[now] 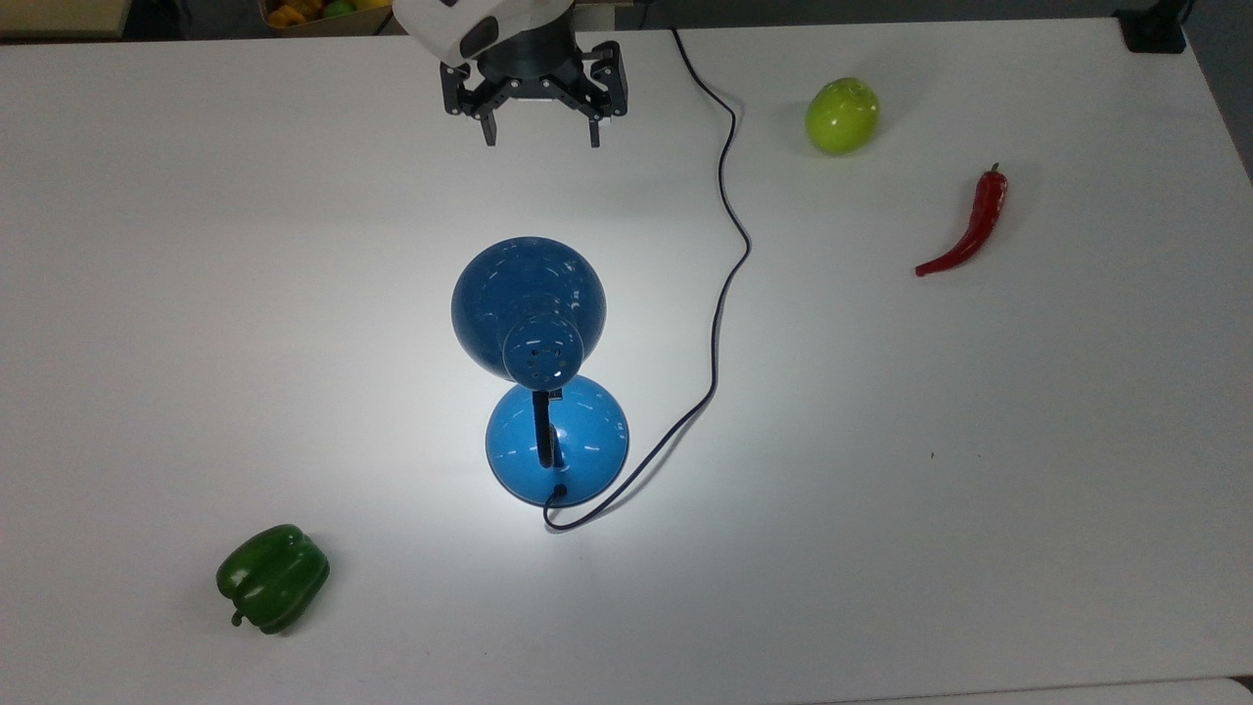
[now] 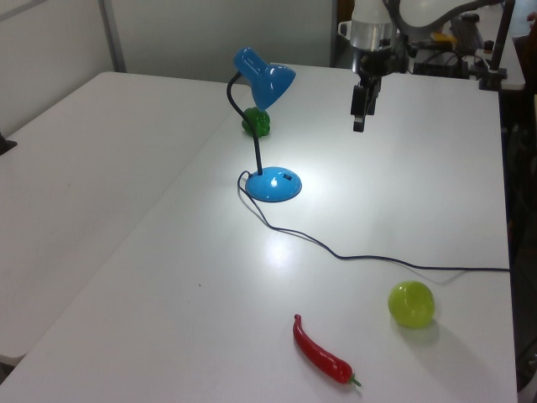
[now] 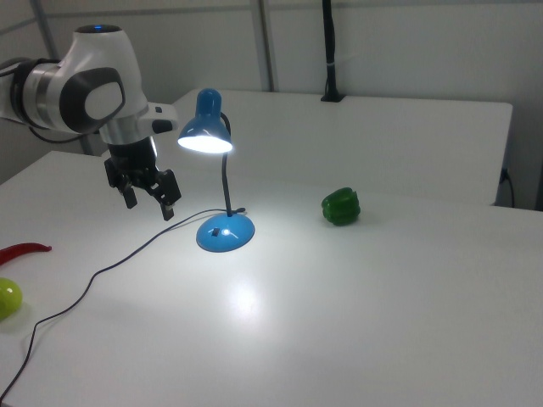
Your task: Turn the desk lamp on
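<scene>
The desk lamp (image 1: 536,367) is lit and stands mid-table (image 1: 979,441), a bright pool cast around its base. The gripper (image 1: 541,132) is held spread open and empty, well apart, toward the top view's upper edge.

Desk lamp (image 1: 529,304): shade and base finished in glossy blue enamel-like coating, highlights noted; neck black and matt. Table (image 1: 979,441): smooth white surface with a soft sheen — lamplight is reflected. Gripper (image 1: 539,137): matt black fingers, held apart, under a smooth white plastic-looking shell. Green pepper (image 1: 272,578), apple (image 1: 842,116) and red chilli (image 1: 969,227) — all glossy, plastic-looking.
</scene>
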Tool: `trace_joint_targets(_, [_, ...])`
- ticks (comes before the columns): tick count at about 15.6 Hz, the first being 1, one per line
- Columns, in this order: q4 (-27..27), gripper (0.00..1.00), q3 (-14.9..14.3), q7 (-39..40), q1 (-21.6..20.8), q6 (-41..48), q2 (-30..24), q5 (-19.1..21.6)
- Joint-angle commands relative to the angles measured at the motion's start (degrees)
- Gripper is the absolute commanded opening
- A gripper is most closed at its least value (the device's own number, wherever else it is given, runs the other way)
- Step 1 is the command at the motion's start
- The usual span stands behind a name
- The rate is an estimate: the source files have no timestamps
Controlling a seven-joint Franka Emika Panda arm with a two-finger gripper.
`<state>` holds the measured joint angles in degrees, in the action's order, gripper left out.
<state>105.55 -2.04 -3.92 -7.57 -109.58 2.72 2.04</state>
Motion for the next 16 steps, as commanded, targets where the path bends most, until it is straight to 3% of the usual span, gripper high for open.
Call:
trace_joint_targets(1, [0.10,1.00,-2.35,-5.13,-0.86,2.08,-2.72,-0.37])
trace_joint_targets(6, [-0.17,1.00,-6.82,-3.21,-3.41,2.18,-4.57,-0.37])
trace_joint_targets(12, [-2.18,1.00,-7.01,6.01,-3.15,1.21,-4.39,-0.20])
trace_joint_targets(16, [-2.89,1.00,-7.01,6.47,-2.89,1.38,-4.48,-0.02])
